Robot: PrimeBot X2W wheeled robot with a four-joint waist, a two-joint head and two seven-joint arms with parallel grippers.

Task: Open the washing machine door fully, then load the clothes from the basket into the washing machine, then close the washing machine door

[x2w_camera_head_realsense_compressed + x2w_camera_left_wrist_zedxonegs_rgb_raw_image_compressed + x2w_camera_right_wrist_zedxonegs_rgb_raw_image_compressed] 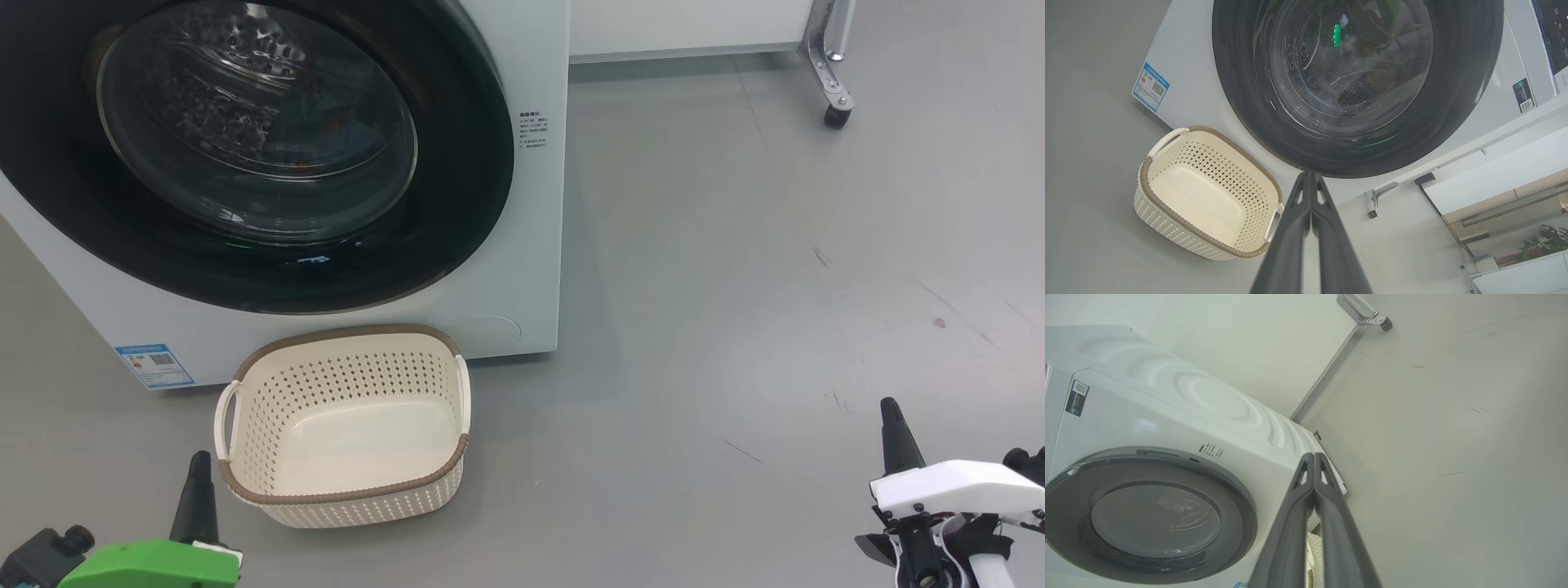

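The washing machine door [457,204] is seen shut against the front of the washing machine [526,269], at the far left of the scene. Its wide glossy black rim is set around a bulging glass bowl [343,196], through which the perforated steel drum [220,98] is made out. Dark shapes with small orange flecks are glimpsed behind the glass, but what they are cannot be told. The white cabinet is marked by a blue label [153,365] at its lower left corner.

The basket [367,502] is set on the grey floor [735,286] just in front of the machine, below the door's lower edge. It is cream plastic with perforated walls and a brown woven-look rim, and a white handle is fitted at each side. Its smooth cream bottom is seen bare from wall to wall.

The left hand [199,465] is held just beside the basket's near left corner, its two dark fingers pressed together tip to tip. The right hand [891,412] is held well apart at the near right, above the floor, its fingers likewise closed on each other. A metal leg with a caster [834,98] is seen at the far right.
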